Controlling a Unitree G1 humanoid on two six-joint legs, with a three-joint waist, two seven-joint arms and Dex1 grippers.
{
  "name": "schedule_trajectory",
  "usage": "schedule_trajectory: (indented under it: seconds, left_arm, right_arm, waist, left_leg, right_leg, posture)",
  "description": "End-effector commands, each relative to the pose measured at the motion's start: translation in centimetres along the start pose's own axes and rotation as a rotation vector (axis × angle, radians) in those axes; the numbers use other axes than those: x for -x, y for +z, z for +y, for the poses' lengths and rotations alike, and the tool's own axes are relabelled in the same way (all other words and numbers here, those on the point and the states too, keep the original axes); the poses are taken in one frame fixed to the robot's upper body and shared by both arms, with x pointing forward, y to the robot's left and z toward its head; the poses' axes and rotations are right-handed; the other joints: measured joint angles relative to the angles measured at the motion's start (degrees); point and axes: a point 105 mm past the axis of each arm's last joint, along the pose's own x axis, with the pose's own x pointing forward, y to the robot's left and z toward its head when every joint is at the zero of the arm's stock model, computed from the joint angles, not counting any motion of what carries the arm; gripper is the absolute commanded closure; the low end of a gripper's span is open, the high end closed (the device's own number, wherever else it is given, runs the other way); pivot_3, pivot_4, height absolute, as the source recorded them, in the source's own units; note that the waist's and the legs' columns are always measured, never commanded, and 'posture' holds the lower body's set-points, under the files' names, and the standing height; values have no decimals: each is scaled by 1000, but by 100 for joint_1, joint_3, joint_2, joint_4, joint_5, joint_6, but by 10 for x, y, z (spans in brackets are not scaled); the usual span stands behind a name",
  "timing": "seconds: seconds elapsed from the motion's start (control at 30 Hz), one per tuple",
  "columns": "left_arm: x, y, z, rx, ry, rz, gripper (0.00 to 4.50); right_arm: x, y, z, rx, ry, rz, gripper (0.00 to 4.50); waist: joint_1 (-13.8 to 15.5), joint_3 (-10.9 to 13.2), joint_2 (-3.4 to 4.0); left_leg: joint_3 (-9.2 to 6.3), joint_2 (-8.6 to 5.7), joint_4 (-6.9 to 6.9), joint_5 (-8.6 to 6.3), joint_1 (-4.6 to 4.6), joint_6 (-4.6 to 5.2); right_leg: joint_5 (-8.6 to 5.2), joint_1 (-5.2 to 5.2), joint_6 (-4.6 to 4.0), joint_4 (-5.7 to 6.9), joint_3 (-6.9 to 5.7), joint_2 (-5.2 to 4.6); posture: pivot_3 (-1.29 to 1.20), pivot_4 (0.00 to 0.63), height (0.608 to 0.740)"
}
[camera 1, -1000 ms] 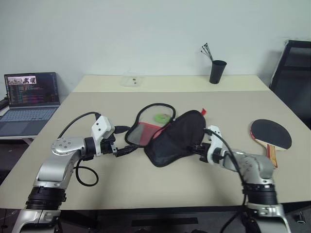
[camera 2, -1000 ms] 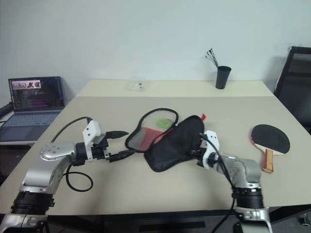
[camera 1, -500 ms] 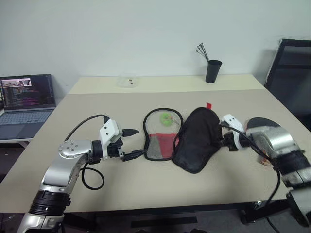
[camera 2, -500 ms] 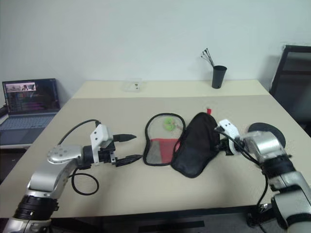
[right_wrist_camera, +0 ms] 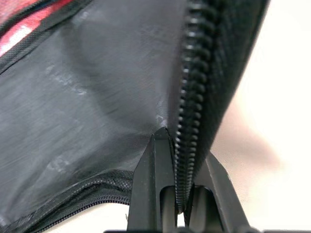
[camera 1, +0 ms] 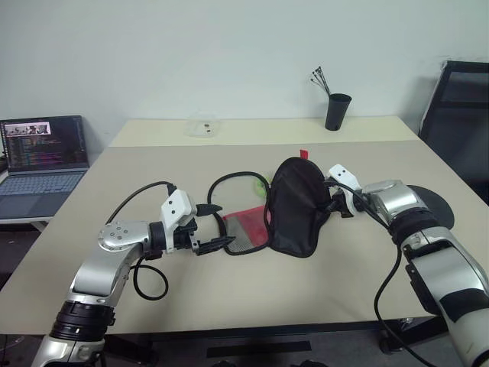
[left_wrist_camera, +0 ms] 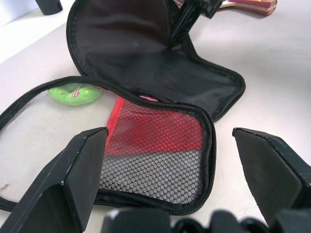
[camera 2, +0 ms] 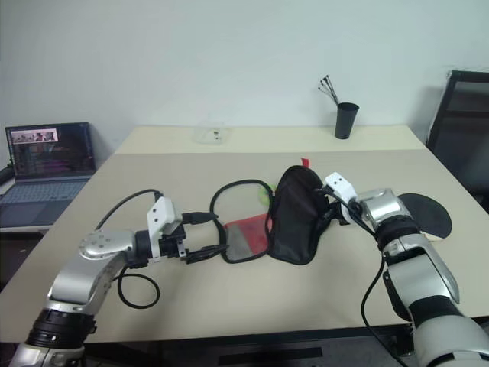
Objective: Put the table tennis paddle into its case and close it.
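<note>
The case [camera 1: 294, 206] lies open in the middle of the table. Its red mesh-pocket half [camera 1: 246, 229] is flat and its black flap lies opened out beside it. My right gripper [camera 1: 330, 208] is shut on the flap's zipper rim [right_wrist_camera: 187, 111], and the rim is pinched between its fingers [right_wrist_camera: 155, 189]. My left gripper [camera 1: 218, 226] is open, low over the table at the near edge of the mesh half [left_wrist_camera: 155, 155], touching nothing. The table tennis paddle [camera 2: 426, 215] lies flat at the right, partly hidden behind my right forearm, and its handle [left_wrist_camera: 250, 5] just shows.
A small green object [left_wrist_camera: 75, 93] lies inside the case's loose zipper loop. At the table's far side stand a black cup [camera 1: 337, 112] with sticks and a clear small box [camera 1: 203, 127]. A laptop [camera 1: 42, 164] sits at the left and a black chair [camera 1: 458, 107] at the right.
My right gripper has carried the flap's rim forward and to the right, and the flap still lies opened out beside the mesh half. The left gripper has stayed open and moved a little to the right.
</note>
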Motion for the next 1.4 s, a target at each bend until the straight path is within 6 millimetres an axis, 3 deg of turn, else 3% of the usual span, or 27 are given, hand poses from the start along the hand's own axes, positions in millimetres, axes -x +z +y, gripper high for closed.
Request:
schedule_trajectory:
  seconds: [0.03,0.2,0.47,0.6,0.7,0.9,1.4]
  left_arm:
    - [-3,12,2,-49,-5,-32,0]
    - [-8,15,2,-58,-21,-47,0]
    - [-14,17,2,-63,-35,-65,0]
    - [-17,17,4,-65,-43,-72,0]
    - [-20,18,6,-71,-49,-78,0]
    - [-24,20,11,-83,-61,-85,0]
    - [-25,21,15,-99,-61,-88,0]
  right_arm:
    - [13,22,-15,33,-80,-77,3139]
    - [29,22,-32,-42,-152,-125,1535]
    - [60,-2,-48,-266,-225,-218,1535]
    - [65,-15,-21,-337,-171,-239,1026]
    - [61,-27,9,-387,-149,-231,53]
    - [51,-39,31,-474,-215,-259,19]
    - [15,-24,69,-508,-155,-295,19]
  waist:
    - [2,0,0]
    - [3,0,0]
    - [29,0,0]
    - [36,0,0]
    - [19,-1,0]
    - [9,-1,0]
    - [-5,-1,-1]
  left_leg:
    - [1,0,0,0,0,0]
    - [2,2,0,0,0,0]
    - [3,0,-1,0,-1,0]
    - [3,2,0,0,-1,0]
    - [0,3,1,0,0,0]
    - [1,2,23,1,19,0]
    - [4,1,24,3,30,2]
  right_leg:
    - [0,0,0,0,0,0]
    - [0,0,0,1,-1,1]
    - [1,2,0,-3,-1,0]
    - [1,1,0,2,-1,0]
    - [0,0,1,8,0,1]
    - [-18,-1,30,56,6,4]
    - [-18,0,29,68,13,9]
  posture:
    - [0,150,740]
    - [0,150,740]
    - [0,150,740]
    - [0,150,740]
    - [0,150,740]
    - [0,150,740]
    - [0,150,740]
